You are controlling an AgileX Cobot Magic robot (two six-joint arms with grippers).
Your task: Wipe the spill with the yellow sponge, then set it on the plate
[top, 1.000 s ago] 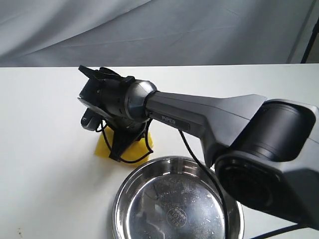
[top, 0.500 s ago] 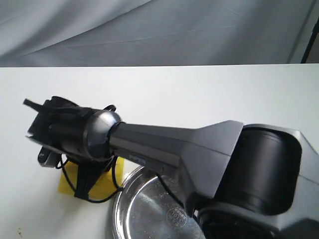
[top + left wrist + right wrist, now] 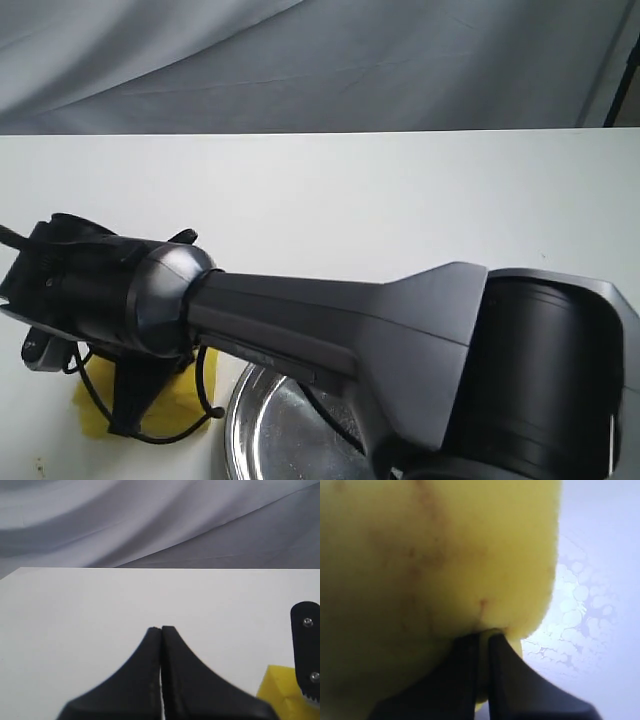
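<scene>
My right arm reaches across to the near left of the exterior view. Its gripper (image 3: 128,415) is shut on the yellow sponge (image 3: 92,412), which is pressed flat on the white table. Up close, the fingertips of the right gripper (image 3: 484,636) pinch the sponge (image 3: 435,560), and a pale beaded wet film (image 3: 580,610) lies on the table beside it. No amber puddle shows. The plate (image 3: 262,432) sits just right of the sponge, mostly hidden under the arm. My left gripper (image 3: 161,628) hovers shut and empty, with a corner of the sponge (image 3: 280,695) nearby.
A grey cloth backdrop (image 3: 320,60) hangs behind the white table (image 3: 400,200). Tiny brown specks (image 3: 40,464) dot the table at the near left edge. One black finger of the right gripper (image 3: 306,655) shows in the left wrist view.
My right arm has dragged the sponge across the table to the left and toward the front edge. The arm now covers most of the plate. The left gripper stays out of the exterior view.
</scene>
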